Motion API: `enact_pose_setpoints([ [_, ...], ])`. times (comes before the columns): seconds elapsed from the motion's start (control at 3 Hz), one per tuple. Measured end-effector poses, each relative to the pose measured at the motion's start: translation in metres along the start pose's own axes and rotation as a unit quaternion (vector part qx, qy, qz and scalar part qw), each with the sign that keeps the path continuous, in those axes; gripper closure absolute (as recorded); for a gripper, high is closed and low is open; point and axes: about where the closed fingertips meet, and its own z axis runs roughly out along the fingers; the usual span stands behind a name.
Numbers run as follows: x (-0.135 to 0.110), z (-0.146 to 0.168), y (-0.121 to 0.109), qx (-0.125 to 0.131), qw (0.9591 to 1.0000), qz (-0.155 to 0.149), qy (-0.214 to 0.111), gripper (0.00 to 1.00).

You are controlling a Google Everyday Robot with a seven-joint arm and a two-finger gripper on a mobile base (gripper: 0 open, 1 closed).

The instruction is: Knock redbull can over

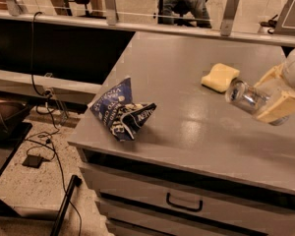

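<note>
1. Grey and flat, the cabinet top (187, 58) fills most of the view, with drawers below its near edge and a dark handle (184, 203) on the front of one drawer.
2. Along the far side runs a rail with upright metal posts (110, 4); behind it a seated person and chairs can be seen.
3. On the left, the floor is speckled and strewn with black cables (44, 141), and a dark pole (64, 205) leans near the cabinet's lower left corner.
4. A dark blue snack bag (122, 113) with white lettering lies crumpled near the left near corner of the top.
5. A pale yellow sponge (220, 76) sits farther back and to the right, well apart from the bag.
6. The redbull can (243, 96) is at the right side of the top, just nearer than the sponge and not touching it.
7. It is tilted steeply, with its shiny top pointing left and its base hidden behind a finger.
8. The gripper (260, 101) reaches in from the right edge of the view, at the same spot as the can.
9. Its cream fingers (282, 107) lie one on the far side of the can and one on the near side, clamped against it.
10. Whether the base of the can touches the surface cannot be told.
</note>
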Motion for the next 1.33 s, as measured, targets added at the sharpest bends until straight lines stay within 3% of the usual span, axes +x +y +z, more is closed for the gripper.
enact_pose_setpoints([
  [0.33,0.0,0.012,0.015,-0.017,0.9989,-0.02,0.04,1.0],
  [1.0,-0.02,0.061,0.038,-0.051,0.9934,-0.065,0.08,0.59],
  [1.33,-0.022,0.067,0.041,-0.056,0.9926,-0.069,0.083,0.35],
])
